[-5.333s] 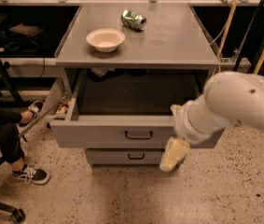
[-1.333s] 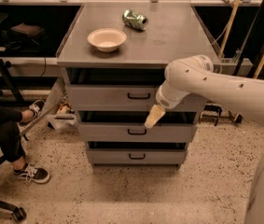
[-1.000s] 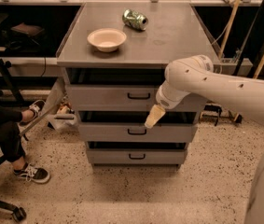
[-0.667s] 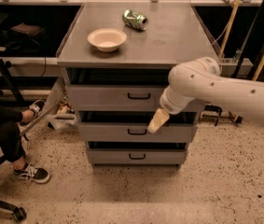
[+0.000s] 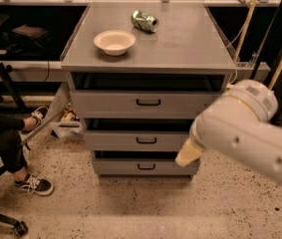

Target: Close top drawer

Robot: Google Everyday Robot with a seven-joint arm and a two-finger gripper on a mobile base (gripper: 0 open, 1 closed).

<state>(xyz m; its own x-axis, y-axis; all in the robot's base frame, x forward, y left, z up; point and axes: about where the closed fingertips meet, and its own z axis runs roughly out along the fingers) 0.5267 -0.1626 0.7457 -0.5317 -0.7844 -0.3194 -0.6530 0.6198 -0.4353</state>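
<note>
One table (image 5: 190,49), three drawers (image 5: 110,141) in it, one bowl (image 5: 114,41), one can (image 5: 145,20). The top drawer (image 5: 105,104) sits at centre frame and looks pushed home, so I judge the closing nearly done. My gripper (image 5: 188,153) hangs at its 4 o'clock, lower down. I cannot tell the gripper's state. Next I would confirm the drawer is flush, or nudge toward 10 o'clock.

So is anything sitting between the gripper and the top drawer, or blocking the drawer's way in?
Nothing visible. The gripper hangs low at the right, in front of the lower drawers, with open air up to the top drawer. That drawer looks pushed in already.
</note>
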